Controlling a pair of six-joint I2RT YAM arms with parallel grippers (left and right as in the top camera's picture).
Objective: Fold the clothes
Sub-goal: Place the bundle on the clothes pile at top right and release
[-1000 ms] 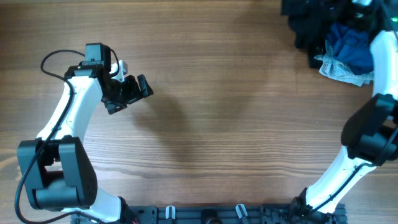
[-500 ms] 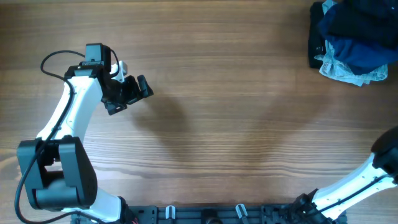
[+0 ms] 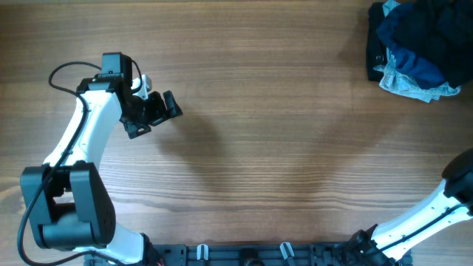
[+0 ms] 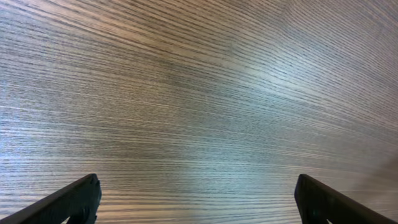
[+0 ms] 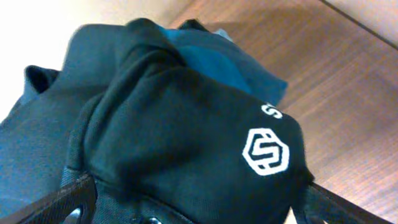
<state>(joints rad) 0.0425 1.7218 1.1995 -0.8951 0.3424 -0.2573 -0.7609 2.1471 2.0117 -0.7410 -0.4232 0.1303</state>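
Observation:
The clothes lie in a crumpled heap of black, dark blue and light patterned cloth at the table's far right corner. In the right wrist view a black garment with a white hexagon logo bulges up over a blue one. My right gripper is open, its fingers spread wide on either side of that black cloth. The overhead view shows only the right arm's lower link. My left gripper is open over bare wood at the left, nothing between its fingers.
The wooden table stretches between the left arm and the heap. The heap reaches the table's far and right edges. A black rail with clips runs along the near edge.
The right arm, over the heap a second ago, has left the overhead view except for its lower link. The heap has stayed in the same place. The right gripper has gone from shut to open. The left arm is still.

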